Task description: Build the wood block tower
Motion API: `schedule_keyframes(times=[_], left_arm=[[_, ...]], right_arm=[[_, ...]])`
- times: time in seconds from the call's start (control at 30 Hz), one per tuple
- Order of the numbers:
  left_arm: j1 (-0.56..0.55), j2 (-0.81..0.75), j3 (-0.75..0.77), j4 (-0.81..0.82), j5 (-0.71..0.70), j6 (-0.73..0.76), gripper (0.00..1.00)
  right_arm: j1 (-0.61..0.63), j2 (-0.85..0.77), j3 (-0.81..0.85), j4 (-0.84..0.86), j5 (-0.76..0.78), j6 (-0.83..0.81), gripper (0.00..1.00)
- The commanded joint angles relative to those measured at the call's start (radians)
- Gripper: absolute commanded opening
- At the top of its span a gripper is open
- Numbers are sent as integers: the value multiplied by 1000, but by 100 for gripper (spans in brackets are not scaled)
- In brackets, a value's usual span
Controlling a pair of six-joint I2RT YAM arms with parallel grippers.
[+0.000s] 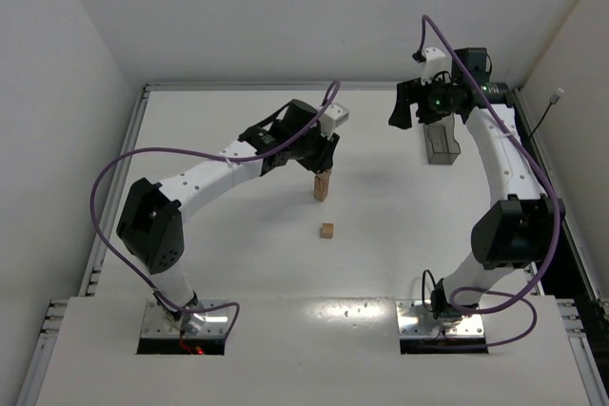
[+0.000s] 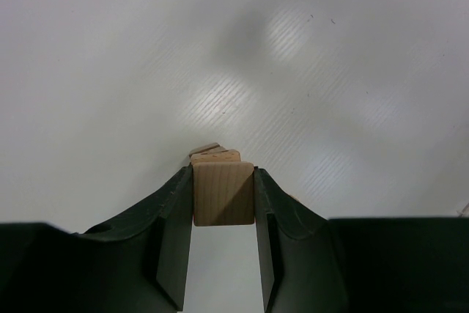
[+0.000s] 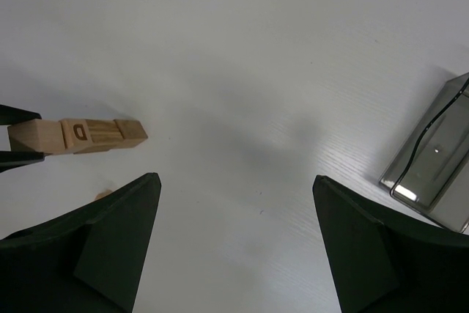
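Tan wooden block (image 2: 223, 199) clamped in left gripper (image 2: 223, 179), right at the top of the narrow stacked-block tower (image 1: 322, 187) mid-table. Worth squaring the edges first, then letting go slowly and lifting straight up, no sideways nudge. Right gripper (image 3: 234, 196) spread wide and empty, far right by the dark translucent bin (image 3: 432, 166). Small loose wooden cube (image 1: 327, 230) sitting just nearer.

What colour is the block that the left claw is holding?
Light tan, plain wood with fine grain lines; the block shows best in the left wrist view.
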Motion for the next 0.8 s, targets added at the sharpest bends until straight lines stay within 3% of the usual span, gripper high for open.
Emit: schedule_keyframes(times=[0.0, 0.07, 0.13, 0.17, 0.3, 0.53, 0.77], left_arm=[[-10, -6, 41, 22, 3, -10, 0], [-10, -6, 41, 22, 3, -10, 3], [-10, -6, 41, 22, 3, -10, 13], [-10, -6, 41, 22, 3, -10, 23], [-10, -6, 41, 22, -7, -10, 39], [-10, 3, 41, 31, -26, -19, 54], [-10, -50, 83, 20, -125, -50, 54]], right_arm=[[3, 2, 40, 24, -23, 12, 82], [3, 2, 40, 24, -23, 12, 82], [3, 2, 40, 24, -23, 12, 82], [3, 2, 40, 24, -23, 12, 82], [3, 11, 49, 24, -23, 12, 82], [3, 11, 49, 14, -32, 12, 82], [3, -30, -49, -42, -101, -142, 82]])
